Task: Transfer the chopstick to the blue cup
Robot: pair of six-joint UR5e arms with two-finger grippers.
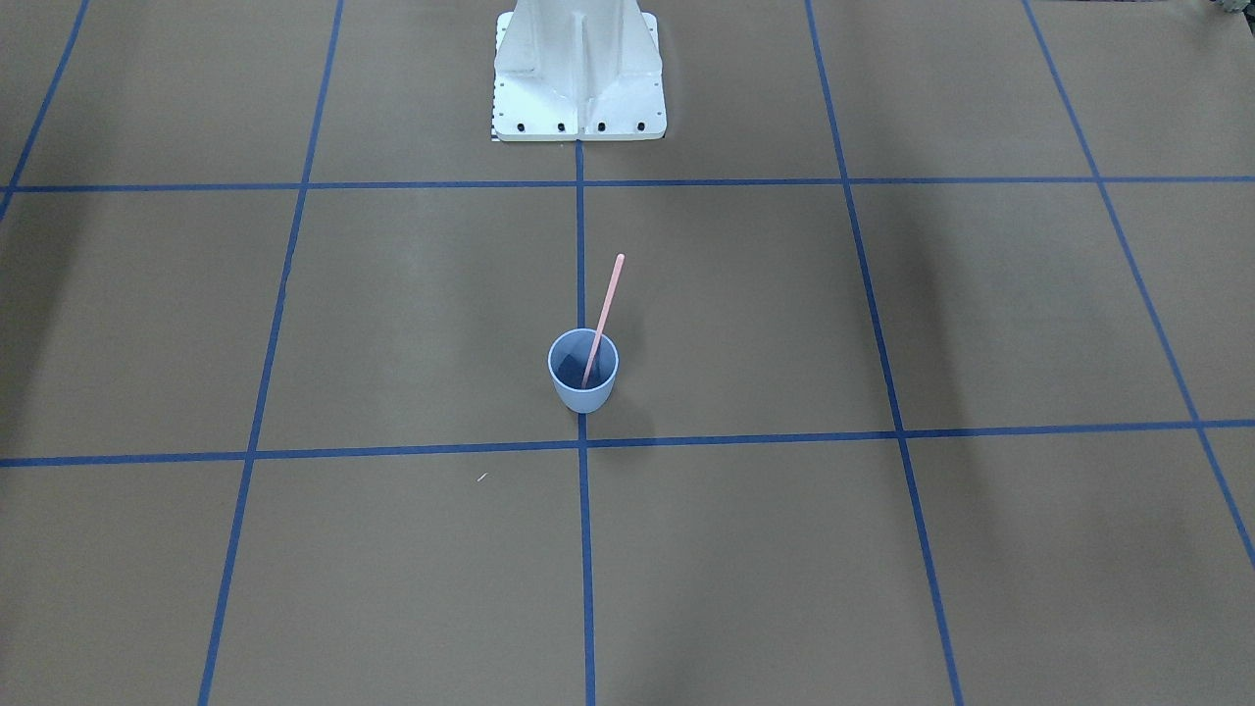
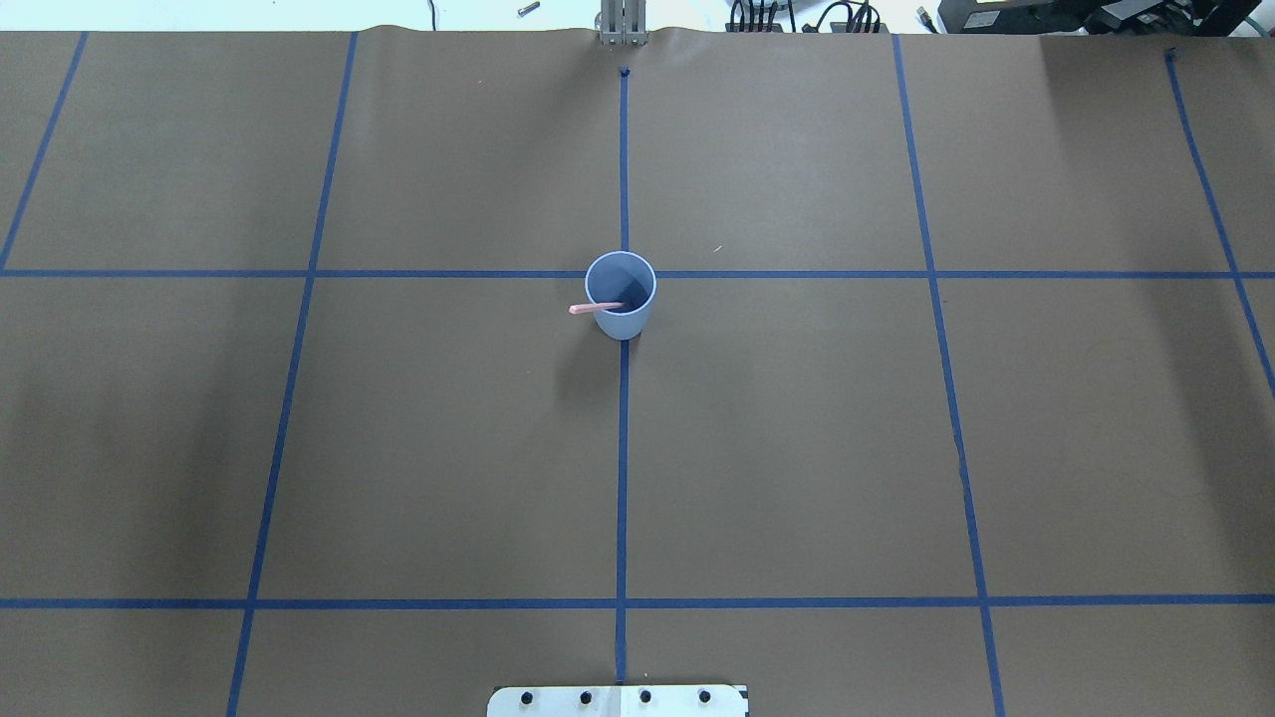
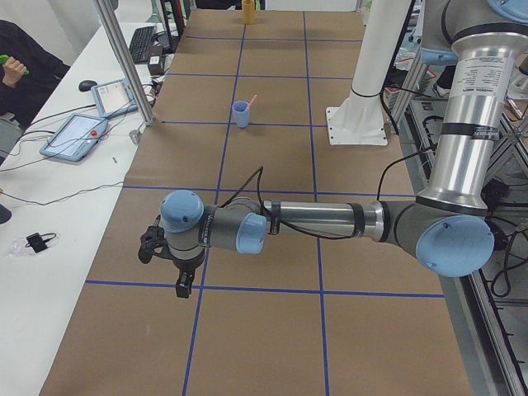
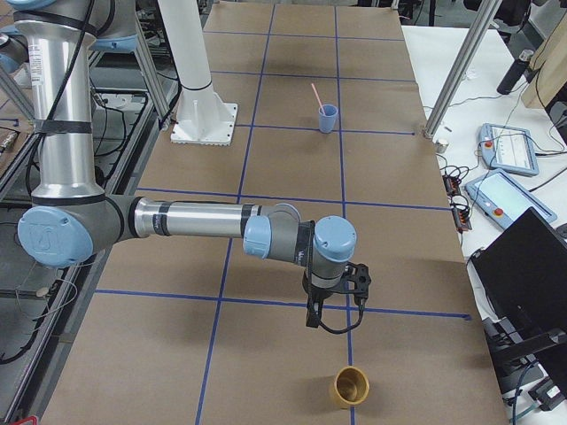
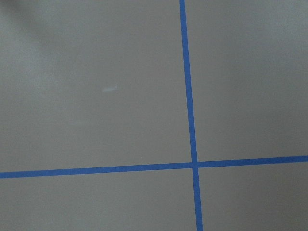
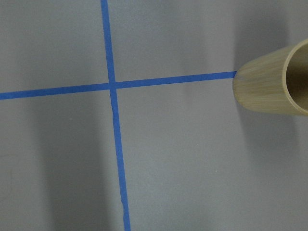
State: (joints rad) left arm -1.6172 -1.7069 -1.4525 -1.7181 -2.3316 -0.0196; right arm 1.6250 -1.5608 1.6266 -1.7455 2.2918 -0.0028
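Well apart from left tool (image 3: 169, 268), chopstick (image 1: 603, 312)

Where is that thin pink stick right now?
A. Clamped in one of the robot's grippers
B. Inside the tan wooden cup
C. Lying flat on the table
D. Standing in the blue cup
D: the pink stick has its lower end inside the blue cup and leans out over the rim, with nothing holding it.

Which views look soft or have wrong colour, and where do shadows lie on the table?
Left wrist view: soft, the brown table rendered grey. Right wrist view: also greyish, the wooden cup cut by the edge. Overhead view: the blue cup throws a faint shadow to its lower left.
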